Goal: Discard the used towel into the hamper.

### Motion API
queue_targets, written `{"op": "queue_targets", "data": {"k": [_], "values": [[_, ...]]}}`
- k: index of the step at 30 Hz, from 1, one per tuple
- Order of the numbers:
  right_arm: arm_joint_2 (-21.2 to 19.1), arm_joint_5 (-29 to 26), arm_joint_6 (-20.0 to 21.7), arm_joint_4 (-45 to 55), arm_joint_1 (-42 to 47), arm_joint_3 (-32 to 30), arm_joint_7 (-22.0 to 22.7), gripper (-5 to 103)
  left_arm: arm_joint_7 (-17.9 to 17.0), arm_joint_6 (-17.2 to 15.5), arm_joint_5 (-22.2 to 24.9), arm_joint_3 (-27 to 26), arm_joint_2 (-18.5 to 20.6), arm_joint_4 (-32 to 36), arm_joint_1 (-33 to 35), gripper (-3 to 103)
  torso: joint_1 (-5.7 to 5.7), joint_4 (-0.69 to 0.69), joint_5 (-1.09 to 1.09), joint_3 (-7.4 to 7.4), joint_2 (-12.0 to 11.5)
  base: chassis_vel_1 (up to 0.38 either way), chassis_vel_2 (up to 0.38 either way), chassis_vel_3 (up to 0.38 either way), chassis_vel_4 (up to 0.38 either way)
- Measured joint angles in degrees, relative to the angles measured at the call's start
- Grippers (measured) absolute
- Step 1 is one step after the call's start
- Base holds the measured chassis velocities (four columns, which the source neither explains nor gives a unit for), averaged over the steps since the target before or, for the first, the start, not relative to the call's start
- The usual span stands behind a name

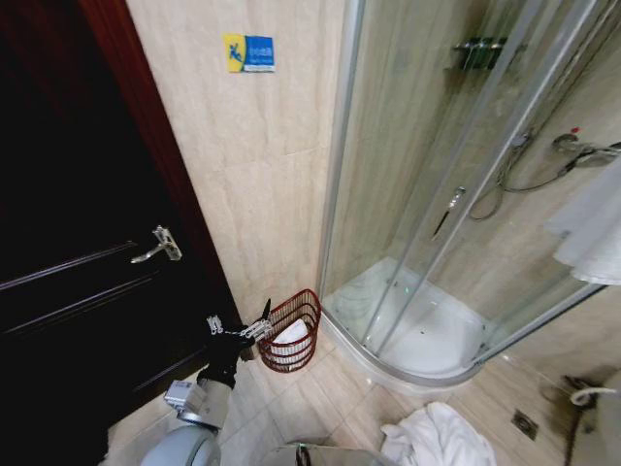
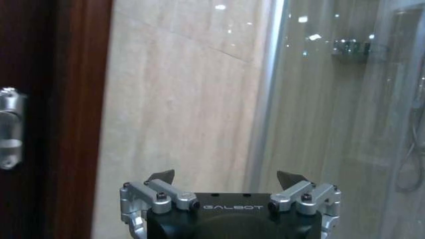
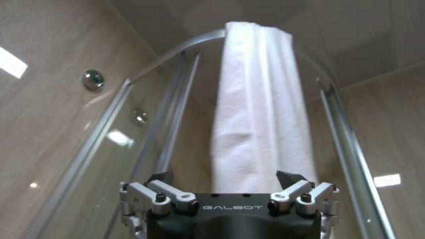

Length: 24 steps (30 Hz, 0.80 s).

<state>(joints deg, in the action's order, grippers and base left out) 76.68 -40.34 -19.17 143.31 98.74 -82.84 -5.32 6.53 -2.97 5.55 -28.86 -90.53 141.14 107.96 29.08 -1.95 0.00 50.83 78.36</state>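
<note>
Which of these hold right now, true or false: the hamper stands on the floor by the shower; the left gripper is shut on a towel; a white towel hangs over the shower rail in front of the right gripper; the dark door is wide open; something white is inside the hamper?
1. The hamper stands on the floor by the shower enclosure. True.
2. The left gripper is shut on a towel. False: it is open and empty, beside the hamper's rim.
3. A white towel hangs over the shower rail, in front of the right gripper. True.
4. The dark door is wide open. False: it looks closed.
5. Something white lies inside the hamper. True.
</note>
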Motion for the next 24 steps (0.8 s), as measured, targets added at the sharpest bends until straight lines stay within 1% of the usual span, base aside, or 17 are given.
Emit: {"op": "queue_targets", "data": {"k": [2, 3, 4, 5, 6, 9, 10, 12, 13, 14, 15, 16, 17, 19, 20, 23, 24], "values": [[-1.07, 0.17, -0.5, -0.02, -0.45, 0.13, 0.69, 100, 0.0, 0.0, 0.0, 0.0, 0.0, -0.01, 0.0, 100, 0.0, -0.01, 0.03, 0.0, 0.0, -0.213, -0.198, 0.198, 0.206], [-2.56, 0.11, -1.73, -0.17, -0.94, 0.3, 1.09, 100, 0.0, -0.02, 0.0, 0.02, 0.0, -0.02, 0.0, 100, 0.0, 0.0, 0.05, 0.0, 0.0, -0.161, -0.198, 0.167, 0.14], [-4.47, -0.28, -2.67, -0.8, -1.84, 0.36, 1.75, 100, 0.0, -0.02, 0.0, 0.02, -0.02, -0.02, 0.0, 100, 0.0, -0.02, 0.02, 0.0, 0.0, -0.151, -0.175, 0.167, 0.14], [-4.47, -0.28, -2.67, -0.8, -1.84, 0.36, 1.75, 100, 0.0, -0.02, 0.0, 0.02, -0.02, -0.02, 0.0, 100, 0.0, -0.02, 0.02, 0.0, 0.0, -0.151, -0.175, 0.167, 0.14], [-6.14, -1.27, -2.57, -1.47, -3.09, 0.31, 2.5, 100, 0.0, -0.02, 0.01, 0.02, -0.02, -0.02, -0.01, 100, 0.0, 0.0, 0.06, 0.01, -0.01, -0.081, -0.119, 0.111, 0.141], [-9.6, -3.77, -0.23, -2.62, -6.62, 0.23, 4.56, 100, -0.01, -0.04, 0.0, 0.0, -0.01, -0.02, 0.0, 100, 0.0, -0.03, 0.01, 0.0, -0.01, -0.027, -0.013, 0.016, -0.006], [-9.6, -3.77, -0.23, -2.62, -6.62, 0.23, 4.56, 100, -0.01, -0.04, 0.0, 0.0, -0.01, -0.02, 0.0, 100, 0.0, -0.03, 0.01, 0.0, -0.01, 0.0, 0.0, 0.0, 0.0], [-12.13, -4.91, 1.68, -3.75, -9.35, -0.41, 5.24, 100, -0.02, -0.04, 0.01, -0.03, 0.02, -0.02, -0.01, 100, 0.0, -0.01, -0.04, 0.0, -0.01, 0.054, 0.015, -0.044, -0.016], [-13.29, -5.16, 2.56, -4.46, -10.66, -0.83, 5.45, 100, -0.02, -0.04, 0.01, -0.02, 0.02, -0.02, 0.0, 100, 0.0, -0.03, -0.04, 0.0, -0.01, 0.054, 0.034, -0.049, -0.037], [-13.29, -5.16, 2.56, -4.46, -10.66, -0.83, 5.45, 100, -0.02, -0.04, 0.01, -0.02, 0.02, -0.02, 0.0, 100, 0.0, -0.03, -0.04, 0.0, -0.01, 0.054, 0.034, -0.049, -0.037], [-15.08, -5.29, 3.98, -5.63, -12.35, -1.29, 5.82, 100, -0.02, -0.04, 0.01, -0.03, 0.03, -0.02, -0.01, 100, -0.01, 0.0, 0.02, 0.0, 0.0, 0.066, 0.034, -0.023, -0.05], [-16.87, -5.29, 5.31, -6.84, -13.71, -1.53, 6.02, 100, -0.02, -0.04, 0.01, -0.03, 0.02, -0.02, 0.0, 100, -0.01, -0.01, -0.02, 0.0, 0.0, 0.0, 0.0, 0.0, 0.0], [-16.87, -5.29, 5.31, -6.84, -13.71, -1.53, 6.02, 100, -0.02, -0.04, 0.01, -0.03, 0.02, -0.02, 0.0, 100, -0.01, -0.01, -0.02, 0.0, 0.0, 0.0, 0.0, 0.0, 0.0], [-19.65, -5.08, 7.3, -9.38, -15.38, -1.46, 6.1, 100, -0.02, -0.04, 0.01, -0.03, 0.02, -0.02, -0.01, 100, 0.0, -0.01, 0.01, 0.0, -0.01, 0.0, 0.0, 0.0, 0.0], [-19.65, -5.08, 7.3, -9.38, -15.38, -1.46, 6.1, 100, -0.02, -0.04, 0.01, -0.03, 0.02, -0.02, -0.01, 100, 0.0, -0.01, 0.01, 0.0, -0.01, 0.0, 0.0, 0.0, 0.0], [-24.63, -3.73, 11.11, -14.44, -19.37, 1.1, 6.49, 100, -0.02, -0.04, 0.01, -0.01, 0.01, -0.02, 0.0, 100, 0.0, 0.0, 0.03, 0.01, -0.01, 0.0, 0.0, 0.0, 0.0], [-24.63, -3.73, 11.11, -14.44, -19.37, 1.1, 6.49, 100, -0.02, -0.04, 0.01, -0.01, 0.01, -0.02, 0.0, 100, 0.0, 0.0, 0.03, 0.01, -0.01, 0.0, 0.0, 0.0, 0.0]]}}
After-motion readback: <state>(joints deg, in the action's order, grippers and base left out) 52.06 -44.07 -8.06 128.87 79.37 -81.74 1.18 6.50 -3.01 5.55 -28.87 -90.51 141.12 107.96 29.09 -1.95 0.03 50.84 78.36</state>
